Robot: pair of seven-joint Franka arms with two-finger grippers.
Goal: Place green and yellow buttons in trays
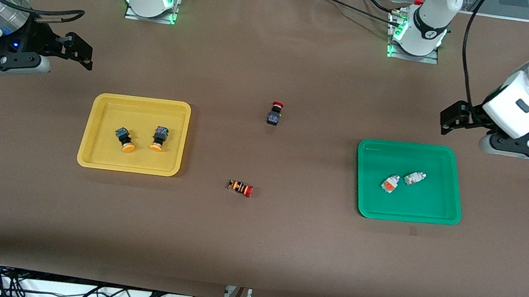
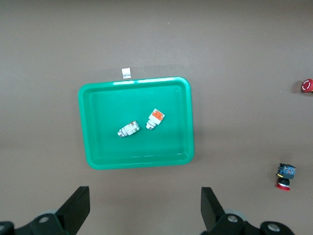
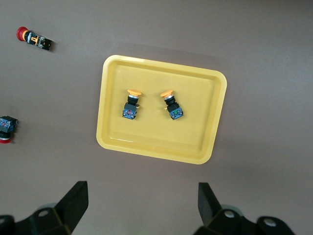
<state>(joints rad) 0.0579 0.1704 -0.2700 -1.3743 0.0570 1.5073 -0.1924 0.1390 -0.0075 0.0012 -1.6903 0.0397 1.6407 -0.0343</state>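
**Sorting complete: four buttons in trays, both arms withdrawn position**

Nearest the front camera lies the orange-striped button with a red cap (image 1: 240,188), on its side on the brown table (image 1: 252,248), between the two trays. It is not part of the task.

Next come the trays. The yellow tray (image 1: 88,147), toward the right arm's end, holds the two yellow-capped buttons (image 1: 125,139) (image 1: 159,138), side by side and apart, black-blue bodies with round orange-yellow caps pointing toward the front camera. The green tray (image 1: 448,211), toward the left arm's end, holds the two whitish-grey buttons: the one with an orange patch (image 1: 390,184) and the plain one (image 1: 414,178), lying close together on their sides.

Farther off, the black-bodied button with a red cap (image 1: 275,113) lies on its side on bare table.

The right gripper (image 3: 142,203) hangs above the table beside the yellow tray, jaws spread, empty. The left gripper (image 2: 144,205) hangs beside the green tray, jaws likewise spread and empty.

Judgement: placement appears finished. No further grasp seems required; the red-capped buttons stay where they are.
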